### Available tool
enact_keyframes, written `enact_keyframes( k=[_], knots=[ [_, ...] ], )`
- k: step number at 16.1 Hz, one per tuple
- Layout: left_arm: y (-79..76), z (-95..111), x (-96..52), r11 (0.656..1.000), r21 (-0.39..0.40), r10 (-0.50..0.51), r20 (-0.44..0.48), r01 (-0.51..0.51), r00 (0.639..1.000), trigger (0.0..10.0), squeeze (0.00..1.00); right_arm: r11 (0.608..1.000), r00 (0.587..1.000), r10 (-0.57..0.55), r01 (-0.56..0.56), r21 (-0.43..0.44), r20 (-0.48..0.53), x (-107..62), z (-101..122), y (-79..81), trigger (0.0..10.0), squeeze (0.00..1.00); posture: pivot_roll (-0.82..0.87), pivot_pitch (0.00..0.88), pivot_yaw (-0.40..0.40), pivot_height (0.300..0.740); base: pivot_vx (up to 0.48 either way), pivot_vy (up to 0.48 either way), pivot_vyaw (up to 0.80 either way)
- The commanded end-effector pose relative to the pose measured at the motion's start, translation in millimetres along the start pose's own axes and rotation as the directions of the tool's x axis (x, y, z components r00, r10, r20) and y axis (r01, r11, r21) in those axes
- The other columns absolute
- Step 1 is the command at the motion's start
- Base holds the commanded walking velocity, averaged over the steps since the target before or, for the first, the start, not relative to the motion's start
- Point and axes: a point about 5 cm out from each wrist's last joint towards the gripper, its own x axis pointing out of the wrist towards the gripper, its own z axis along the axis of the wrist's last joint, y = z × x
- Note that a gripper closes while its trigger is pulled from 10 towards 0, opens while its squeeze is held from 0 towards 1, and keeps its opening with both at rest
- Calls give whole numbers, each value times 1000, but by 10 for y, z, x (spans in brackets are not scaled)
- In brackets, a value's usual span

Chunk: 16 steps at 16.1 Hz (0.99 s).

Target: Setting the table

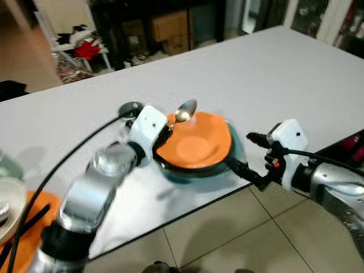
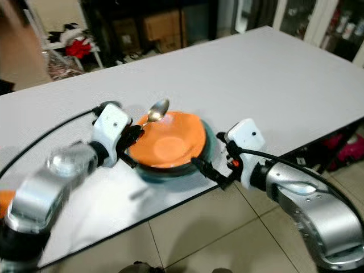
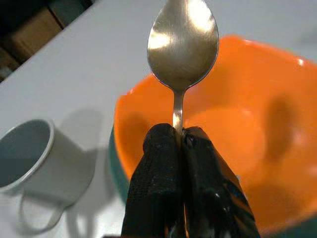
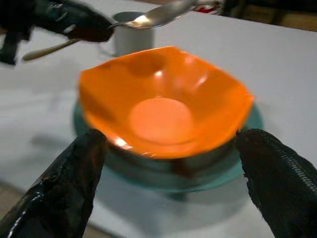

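**Inspector:** Orange bowl (image 1: 196, 145) sits on a teal plate (image 4: 233, 173), near the front edge of the white desk (image 1: 273, 74). Left end effector (image 3: 179, 144) is clamped on the handle of a metal spoon (image 1: 185, 111), with the spoon's bowl held over the far rim. Right end effector (image 4: 168, 183) stands spread wide, both fingers to the right of the plate and bowl, gripping nothing.

**Assistant:** Risks from here?

**Inspector:** Two, in my judgement. The grip takes the spoon handle only between the fingertips; a smooth handle could pivot or slip and drop into the bowl. Second, if the right fingers close or push carelessly, the stack so close to the edge could slide off the desk onto the tiled floor (image 1: 227, 233).

**Assistant:** Do the views differ?

**Inspector:** Yes. Left wrist view shows a grey mug (image 3: 37, 158) just beside the bowl, hardly discernible from the head. Right wrist view confirms the open fingers pointing toward the plate. Head views place the whole setting against the desk edge.
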Motion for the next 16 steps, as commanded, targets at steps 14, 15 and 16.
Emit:
enact_keyframes(
  k=[14, 15, 16],
  knots=[
    [242, 202, 202, 994, -80, 69, -92, -77, 993, 10000, 0, 990, 990, 139, -139, -22, -28, -99, 22, 133, 10000, 0, -154, 44, 114, 740, 0, 0, 0],
    [260, 225, 107, 983, -136, 119, -16, -120, 993, 10000, 0, 991, 991, 135, -135, -1, -7, -87, 21, 160, 10000, 0, -156, 44, 121, 740, 0, 0, 0],
    [246, 235, 23, 975, -172, 152, 38, -143, 988, 10000, 0, 991, 991, 130, -130, 14, 13, -72, 23, 188, 10000, 0, -158, 41, 127, 740, 0, 0, 0]
  ],
)
